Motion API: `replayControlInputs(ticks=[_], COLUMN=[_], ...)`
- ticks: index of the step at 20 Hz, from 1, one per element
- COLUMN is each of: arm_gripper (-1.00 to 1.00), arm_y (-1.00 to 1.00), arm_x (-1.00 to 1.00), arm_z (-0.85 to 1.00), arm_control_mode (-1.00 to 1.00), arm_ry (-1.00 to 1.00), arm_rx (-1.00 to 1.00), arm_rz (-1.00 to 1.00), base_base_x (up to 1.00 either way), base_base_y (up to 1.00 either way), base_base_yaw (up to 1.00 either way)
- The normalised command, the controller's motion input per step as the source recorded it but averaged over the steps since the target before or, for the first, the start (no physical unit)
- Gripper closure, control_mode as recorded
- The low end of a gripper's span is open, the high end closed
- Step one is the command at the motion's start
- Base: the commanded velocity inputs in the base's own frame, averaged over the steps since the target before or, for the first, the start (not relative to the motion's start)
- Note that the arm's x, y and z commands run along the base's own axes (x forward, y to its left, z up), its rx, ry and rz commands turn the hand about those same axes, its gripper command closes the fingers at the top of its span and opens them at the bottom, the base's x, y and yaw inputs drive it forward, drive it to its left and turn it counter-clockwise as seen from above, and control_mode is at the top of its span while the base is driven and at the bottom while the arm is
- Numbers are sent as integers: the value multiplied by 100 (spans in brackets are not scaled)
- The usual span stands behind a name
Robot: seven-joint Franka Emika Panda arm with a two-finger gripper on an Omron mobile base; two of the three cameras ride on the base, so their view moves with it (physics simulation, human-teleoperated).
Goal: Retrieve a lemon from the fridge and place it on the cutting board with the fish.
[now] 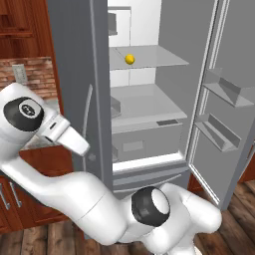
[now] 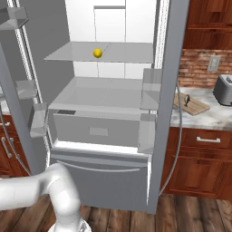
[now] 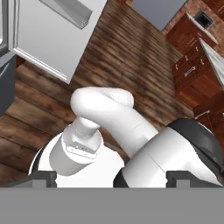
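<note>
Yellow and round, the lemon [image 1: 130,59] sits alone on the upper glass shelf [image 2: 131,53] of the fridge [image 1: 79,74], toward the shelf's near edge. In the left base view it lies at the left end of the visible shelf; in the right base view it is left of the shelf's middle. Nothing touches it. Both doors stand open, the right door [image 1: 219,99] swung wide with its bins facing the interior.

Gripper [image 3: 111,177]: in the hand view its two dark fingertips stand far apart at the bottom edge, jaws fully spread, nothing between them. It holds nothing. The hand camera looks down at the wooden floor [image 3: 127,57] and the robot's base, so the hand is judged to point downward and away from the fridge.

Governing relation: the lemon lies above and ahead of the folded arm [image 1: 64,189], deep within the open compartment, well apart from the hand. Being round, it offers no long axis to align with; approach direction matters, not jaw rotation. The hand would need to turn up and forward, then reach in over the shelf edge between the two doors.

Destination: the board [image 2: 192,104] rests on the counter [image 2: 204,115] to the right of the fridge, with the fish [image 2: 186,99] lying on it. It is well apart from the lemon, partly behind the fridge's right door edge in the right base view.

Task status, as judged: retrieval not yet begun.
</note>
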Motion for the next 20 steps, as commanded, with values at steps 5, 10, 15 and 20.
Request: replayControlInputs(ticks=[5, 10, 15, 20], arm_gripper=[-100, -100, -100, -100], arm_y=[-93, -70, -66, -50], arm_x=[-100, -98, -12, 0], arm_z=[0, 12, 26, 11], arm_control_mode=[-100, -100, -100, -100], arm_ry=[8, -4, 1, -3], arm_rx=[28, 31, 35, 35], arm_rz=[0, 5, -2, 1], base_base_x=[0, 0, 0, 0], base_base_y=[0, 0, 0, 0], base_base_yaw=[0, 0, 0, 0])
